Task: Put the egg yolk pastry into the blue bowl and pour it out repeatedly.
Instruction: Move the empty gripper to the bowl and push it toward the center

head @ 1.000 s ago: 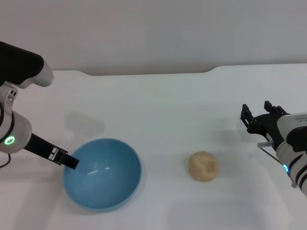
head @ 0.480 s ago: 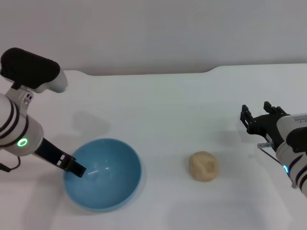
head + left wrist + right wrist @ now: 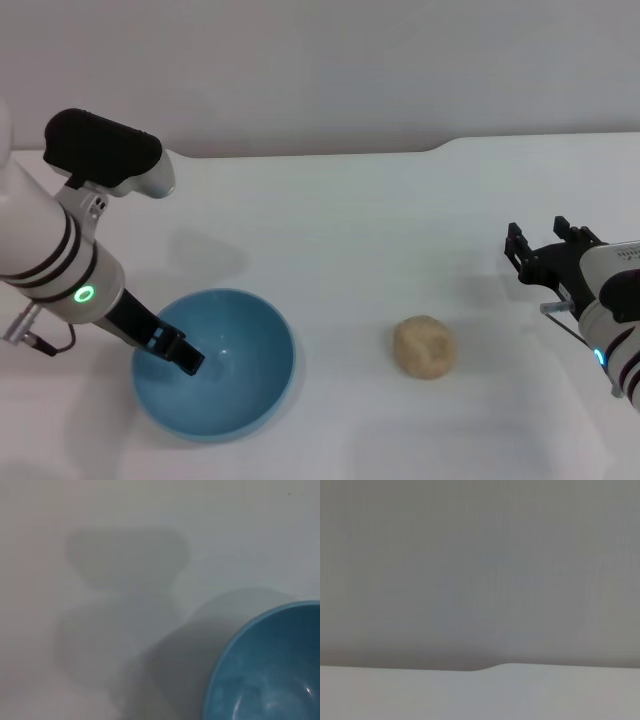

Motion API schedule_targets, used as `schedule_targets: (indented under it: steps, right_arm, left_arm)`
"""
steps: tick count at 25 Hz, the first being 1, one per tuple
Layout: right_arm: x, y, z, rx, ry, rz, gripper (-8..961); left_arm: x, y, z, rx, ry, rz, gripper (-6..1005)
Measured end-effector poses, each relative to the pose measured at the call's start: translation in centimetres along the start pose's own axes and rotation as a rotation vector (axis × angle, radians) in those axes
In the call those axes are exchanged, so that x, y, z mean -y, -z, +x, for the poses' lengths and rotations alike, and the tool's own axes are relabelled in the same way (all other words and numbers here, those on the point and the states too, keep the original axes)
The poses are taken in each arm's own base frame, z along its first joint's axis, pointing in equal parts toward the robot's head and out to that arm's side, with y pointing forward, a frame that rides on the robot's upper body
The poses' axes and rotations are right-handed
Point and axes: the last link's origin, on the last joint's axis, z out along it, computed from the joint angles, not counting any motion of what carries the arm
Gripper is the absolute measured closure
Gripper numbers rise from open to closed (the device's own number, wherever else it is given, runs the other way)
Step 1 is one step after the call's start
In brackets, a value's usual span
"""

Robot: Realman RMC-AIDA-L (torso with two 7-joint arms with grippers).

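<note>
The blue bowl (image 3: 215, 363) stands upright and empty at the front left of the white table; part of its rim also shows in the left wrist view (image 3: 270, 665). The egg yolk pastry (image 3: 424, 347) lies on the table to the right of the bowl, apart from it. My left gripper (image 3: 180, 352) reaches over the bowl's left rim, with its dark tip above the bowl's inside. My right gripper (image 3: 548, 246) is open and empty at the right side of the table, beyond and to the right of the pastry.
The white table (image 3: 340, 220) ends at a grey wall at the back, with a step in its far edge (image 3: 440, 147) that also shows in the right wrist view (image 3: 490, 667). The left arm's shadow falls on the table behind the bowl (image 3: 125, 555).
My left arm has swung to the right and its gripper tip has moved from the bowl's left rim further over the bowl's inside. The bowl, the pastry and the right arm have stayed put.
</note>
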Motion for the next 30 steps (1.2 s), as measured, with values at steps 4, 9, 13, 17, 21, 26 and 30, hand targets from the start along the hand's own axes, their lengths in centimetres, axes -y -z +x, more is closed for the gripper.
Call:
schedule_targets:
  steps: [4,9,13,17,21,26,30]
  right_arm:
    - [0.1,0.0,0.0,-0.001,-0.001,0.002,399]
    - [0.3,0.0,0.0,-0.001,-0.003,0.009,398]
    - [0.4,0.0,0.1,-0.003,-0.001,0.011,398]
    - [0.5,0.0,0.1,-0.003,0.001,0.013,399]
    - [0.7,0.1,0.2,-0.008,0.005,0.017,399]
    - [0.7,0.1,0.3,-0.009,0.006,0.019,399]
    - [0.8,0.1,0.3,-0.010,0.006,0.020,398]
  left_arm:
    - [0.0,-0.2,0.2,-0.001,0.002,0.000,140]
    - [0.1,-0.4,0.4,0.008,0.008,-0.004,146]
    - [0.1,-0.9,0.4,0.036,0.015,-0.014,287]
    - [0.1,-1.1,0.5,0.044,0.015,-0.016,411]
    - [0.0,-1.0,0.6,0.037,0.013,-0.018,530]
    - [-0.2,-0.8,0.9,0.031,0.007,-0.019,720]
    - [-0.2,-0.8,1.0,0.029,0.007,-0.021,878]
